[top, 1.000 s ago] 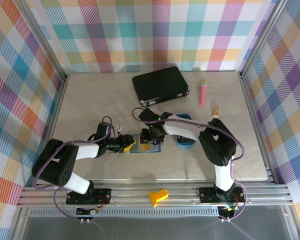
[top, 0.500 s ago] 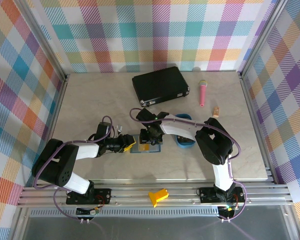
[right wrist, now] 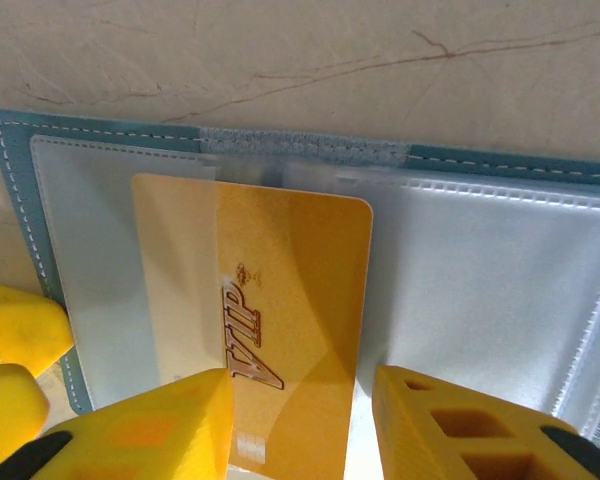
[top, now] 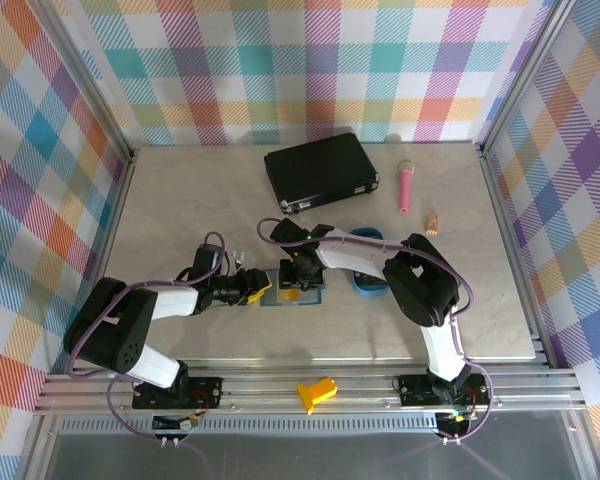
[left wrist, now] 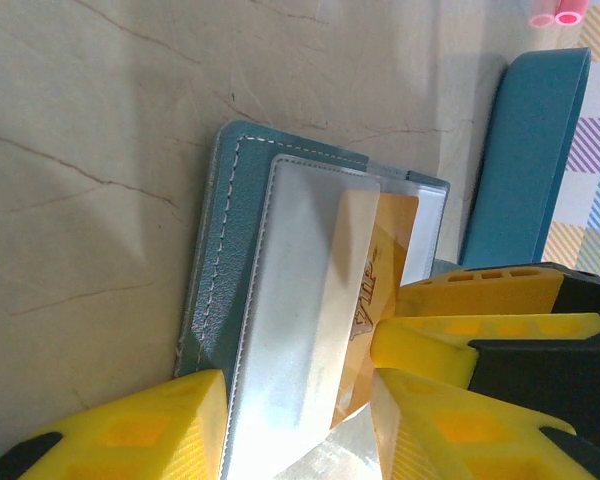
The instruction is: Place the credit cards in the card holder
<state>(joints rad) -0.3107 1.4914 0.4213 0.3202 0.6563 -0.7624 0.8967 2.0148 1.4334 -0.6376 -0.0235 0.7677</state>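
One orange VIP card (right wrist: 290,290) lies half tucked under the clear left pocket of the open wallet (right wrist: 480,270), which sits flat on the bench (left wrist: 100,120). The card's free end lies between the right fingers (right wrist: 450,420), which stand apart on either side of it; I can't tell whether they pinch it. The left fingers (left wrist: 130,435) are apart too, with the wallet's left leaf lying between them and their tips just beside the right fingers. Just beyond the right fingers sits a blue tray (top: 372,287). Well past both are a black case (top: 321,170) and a pink tube (top: 405,186).
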